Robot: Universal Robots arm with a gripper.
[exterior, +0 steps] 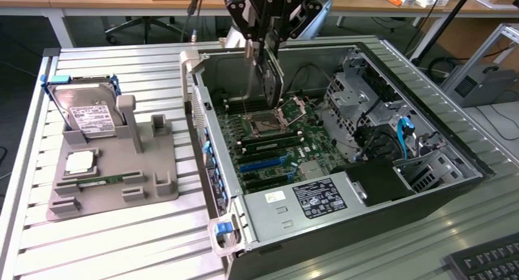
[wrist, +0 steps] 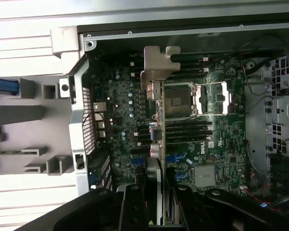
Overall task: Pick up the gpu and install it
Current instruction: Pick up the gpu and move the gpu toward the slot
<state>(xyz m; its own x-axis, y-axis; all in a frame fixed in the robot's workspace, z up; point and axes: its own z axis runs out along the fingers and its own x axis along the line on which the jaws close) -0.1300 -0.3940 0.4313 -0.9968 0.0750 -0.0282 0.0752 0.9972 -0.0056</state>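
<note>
The gpu point(exterior: 268, 79), a thin dark card with a silver bracket, hangs edge-down over the open computer case point(exterior: 213, 170). My gripper point(exterior: 264, 42) is shut on the card's upper edge, at the far side of the case. In the wrist view the gpu point(wrist: 157, 115) appears edge-on, its silver bracket point(wrist: 156, 65) towards the case's rear wall, and my gripper point(wrist: 158, 195) clamps it between two black fingers point(wrist: 134, 207). The card hovers above the motherboard point(exterior: 280, 146), beside the CPU socket point(exterior: 266, 122); whether it touches the board cannot be told.
A grey parts holder point(exterior: 113, 170) at the exterior view's left carries a silver hard drive point(exterior: 91, 117), a CPU point(exterior: 79, 163) and a green memory stick point(exterior: 101, 180). Inside the case are drive cages point(exterior: 357, 92) and a power supply point(exterior: 312, 198). A keyboard point(exterior: 487, 265) lies at the near right.
</note>
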